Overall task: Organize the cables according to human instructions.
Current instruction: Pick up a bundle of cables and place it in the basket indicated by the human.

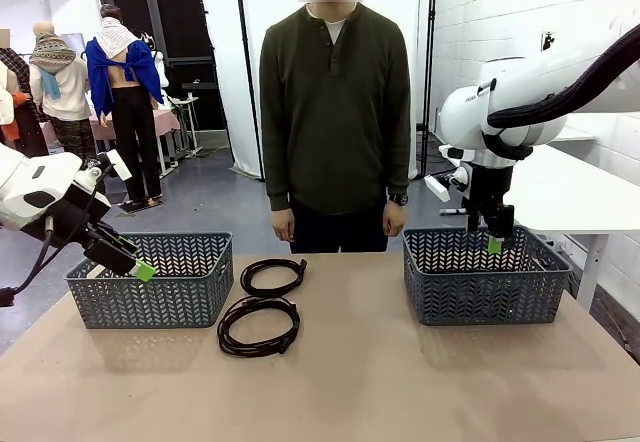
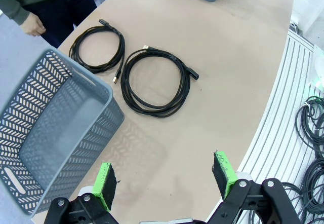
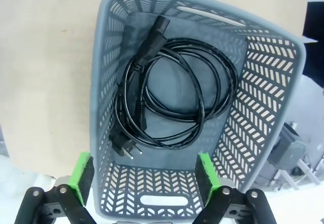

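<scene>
The right gripper (image 3: 143,164) hangs wide open and empty over the grey right basket (image 3: 263,112), at the right side of the front view. One coiled cable (image 3: 129,97) lies on its bottom. At the left side, the left gripper (image 2: 163,177) is also wide open and holds nothing, near the left basket (image 2: 61,133). In the middle of the table (image 2: 228,57) lie a second cable (image 2: 121,49) and a third cable (image 2: 186,88), just beside each other.

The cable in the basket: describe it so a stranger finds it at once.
Find the table, then the grey basket at its right end, under the right gripper. A coiled black cable lies on its floor. Unlike the two cables on the bare table, it sits in a basket and ends in a two-pin plug.
</scene>
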